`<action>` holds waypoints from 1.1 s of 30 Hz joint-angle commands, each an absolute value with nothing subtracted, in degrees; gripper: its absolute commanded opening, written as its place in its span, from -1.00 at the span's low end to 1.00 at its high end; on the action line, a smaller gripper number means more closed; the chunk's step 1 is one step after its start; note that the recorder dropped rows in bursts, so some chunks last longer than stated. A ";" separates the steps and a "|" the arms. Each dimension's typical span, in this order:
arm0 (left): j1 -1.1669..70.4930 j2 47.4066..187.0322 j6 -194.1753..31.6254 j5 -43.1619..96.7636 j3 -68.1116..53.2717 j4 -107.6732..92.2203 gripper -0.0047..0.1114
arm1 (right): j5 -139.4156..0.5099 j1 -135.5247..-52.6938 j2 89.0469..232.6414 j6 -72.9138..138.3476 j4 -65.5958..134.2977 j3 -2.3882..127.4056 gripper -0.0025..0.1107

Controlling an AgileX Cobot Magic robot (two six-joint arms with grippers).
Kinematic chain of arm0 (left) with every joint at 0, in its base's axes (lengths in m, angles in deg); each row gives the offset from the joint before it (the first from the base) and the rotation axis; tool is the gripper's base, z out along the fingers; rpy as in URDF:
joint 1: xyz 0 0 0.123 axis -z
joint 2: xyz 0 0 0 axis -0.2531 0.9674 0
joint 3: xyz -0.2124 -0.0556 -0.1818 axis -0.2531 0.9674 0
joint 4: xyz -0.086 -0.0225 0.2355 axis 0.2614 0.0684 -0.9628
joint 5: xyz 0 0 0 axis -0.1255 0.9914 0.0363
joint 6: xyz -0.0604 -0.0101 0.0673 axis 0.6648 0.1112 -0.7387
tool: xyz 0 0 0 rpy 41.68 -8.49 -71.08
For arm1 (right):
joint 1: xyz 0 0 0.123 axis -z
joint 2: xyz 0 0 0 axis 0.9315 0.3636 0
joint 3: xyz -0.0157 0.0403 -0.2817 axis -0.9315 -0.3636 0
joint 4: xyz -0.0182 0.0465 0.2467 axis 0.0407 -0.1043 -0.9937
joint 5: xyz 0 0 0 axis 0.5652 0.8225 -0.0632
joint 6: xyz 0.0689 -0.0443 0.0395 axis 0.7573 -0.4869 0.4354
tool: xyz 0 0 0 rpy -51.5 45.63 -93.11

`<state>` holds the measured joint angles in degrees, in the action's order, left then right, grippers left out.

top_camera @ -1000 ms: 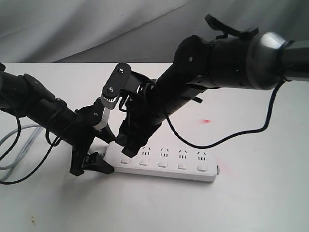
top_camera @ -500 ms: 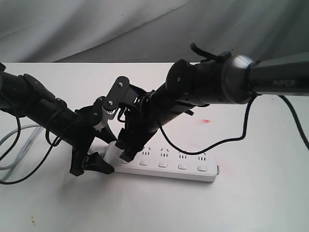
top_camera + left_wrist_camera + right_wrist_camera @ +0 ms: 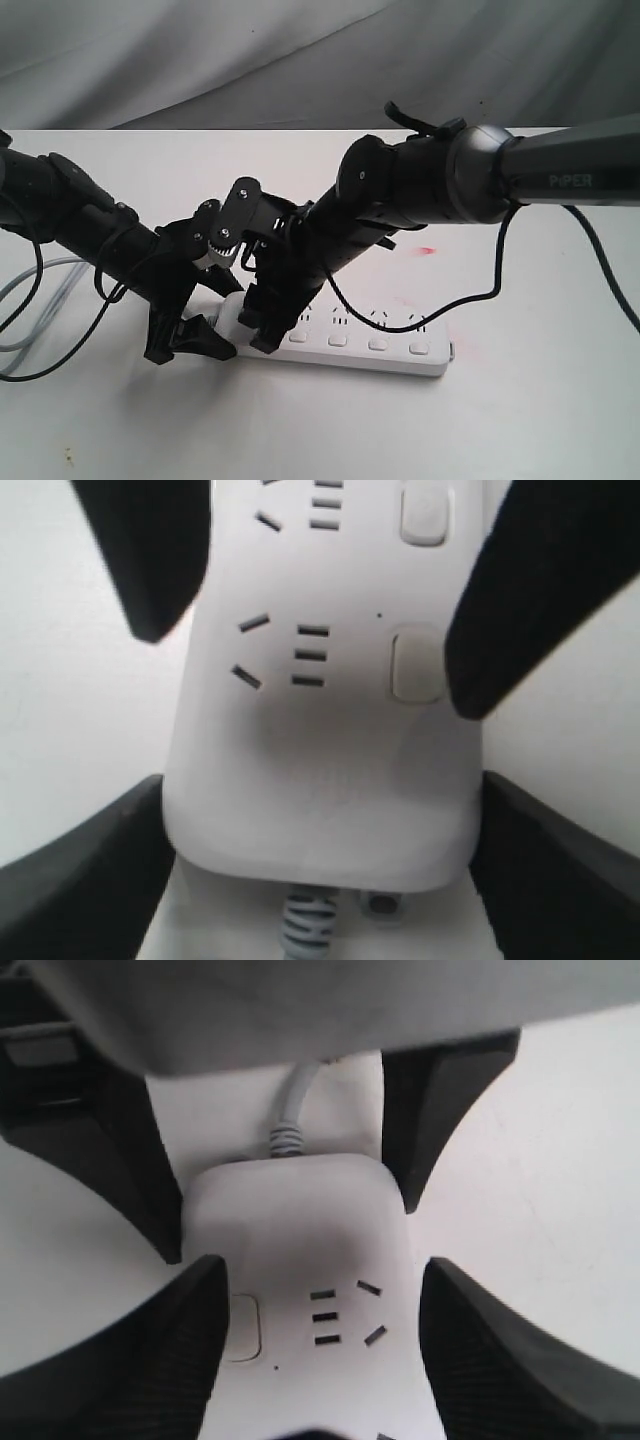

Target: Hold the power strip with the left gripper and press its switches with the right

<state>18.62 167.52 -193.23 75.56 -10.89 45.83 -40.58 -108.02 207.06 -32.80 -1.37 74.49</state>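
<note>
The white power strip [image 3: 357, 330] lies flat on the table. My left gripper [image 3: 228, 318] is shut on its cord end. In the left wrist view the black fingers [image 3: 90, 870] press both sides of the power strip [image 3: 320, 760], above the grey cord [image 3: 310, 925]. My right gripper [image 3: 256, 325] stands open just beside it, straddling the strip's width. One finger [image 3: 520, 610] covers the edge of the first of the switches [image 3: 415, 665]. The right wrist view shows that switch [image 3: 245, 1325] half under a finger [image 3: 130, 1360]. The other switches [image 3: 338, 341] are uncovered.
The white table [image 3: 520, 420] carries a small red mark [image 3: 428, 250] behind the strip. A black cable [image 3: 470, 290] hangs in a loop from the right arm. Grey and black cables [image 3: 30, 300] trail off at the left. A grey cloth [image 3: 200, 50] hangs behind.
The right arm has come down and forward, and its open gripper now sits lower over the strip's first switch. The left gripper and the strip have not moved.
</note>
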 commanded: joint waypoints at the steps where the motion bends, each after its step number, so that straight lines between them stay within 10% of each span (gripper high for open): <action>1: 18.90 167.50 -193.22 75.01 -11.01 44.07 0.24 | -40.86 -108.74 207.35 -35.34 -1.64 74.70 -0.01; 33: 18.90 167.50 -193.16 75.01 -11.01 44.07 0.24 | -43.44 -108.74 209.25 -35.78 4.19 74.70 -0.01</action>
